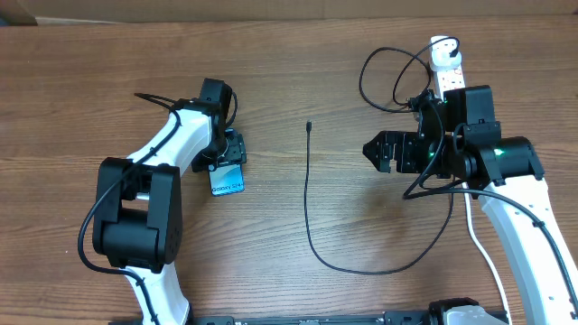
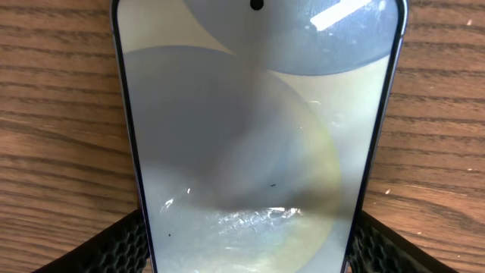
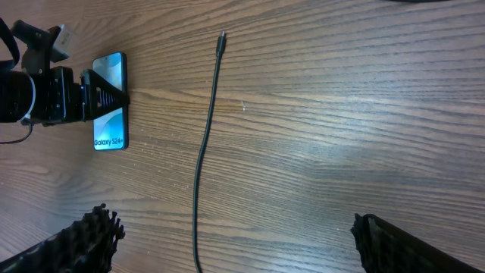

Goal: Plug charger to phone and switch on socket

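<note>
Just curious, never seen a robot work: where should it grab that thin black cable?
Just behind the connector tip of the charger cable, from above, closing across its width: that stretch lies straight and flat on the wooden table, so a grip near the tip should steer it best.

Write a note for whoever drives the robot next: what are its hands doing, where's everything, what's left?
Left gripper: closed on the phone, which lies flat on the table.
Right gripper: open, empty.
Charger: lying loose right of the phone, tip unplugged, far end at the socket.
Done: phone steadied.
Left: plug the tip in, turn the socket on.
</note>
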### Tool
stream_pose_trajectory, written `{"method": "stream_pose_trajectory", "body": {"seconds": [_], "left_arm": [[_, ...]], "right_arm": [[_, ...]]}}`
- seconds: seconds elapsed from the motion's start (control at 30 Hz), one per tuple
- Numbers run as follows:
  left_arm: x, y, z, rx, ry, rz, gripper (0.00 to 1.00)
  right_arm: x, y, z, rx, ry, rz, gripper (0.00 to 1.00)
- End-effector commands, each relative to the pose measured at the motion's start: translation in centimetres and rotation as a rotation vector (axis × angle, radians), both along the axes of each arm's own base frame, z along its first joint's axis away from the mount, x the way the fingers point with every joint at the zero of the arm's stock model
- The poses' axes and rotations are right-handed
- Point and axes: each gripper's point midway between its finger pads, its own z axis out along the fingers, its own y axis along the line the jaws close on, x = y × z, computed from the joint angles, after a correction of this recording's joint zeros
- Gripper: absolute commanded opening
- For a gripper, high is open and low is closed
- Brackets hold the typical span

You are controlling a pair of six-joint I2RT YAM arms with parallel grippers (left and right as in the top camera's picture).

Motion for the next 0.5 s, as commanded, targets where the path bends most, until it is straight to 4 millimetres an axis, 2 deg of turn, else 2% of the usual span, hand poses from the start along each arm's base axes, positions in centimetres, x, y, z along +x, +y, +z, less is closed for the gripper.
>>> {"method": "stream_pose_trajectory", "body": {"seconds": [0.0,0.2,0.47], "left_arm": [[-2.5,-0.7,-3.1,-0.024,0.106,0.006,0.72],[-1.8,-0.9,-1.9,-0.030,0.108,0.007,0.72],[0.0,-1.2,1.3,-0.034,0.089,0.007,0.72]], "right_arm": [[0.3,0.3,0.5,0.004,-0.018,0.005,1.00],[0.5,0.3,0.6,0.005,-0.026,0.006,1.00],[0.4,0.6,0.8,0.025,-0.026,0.016,1.00]]}}
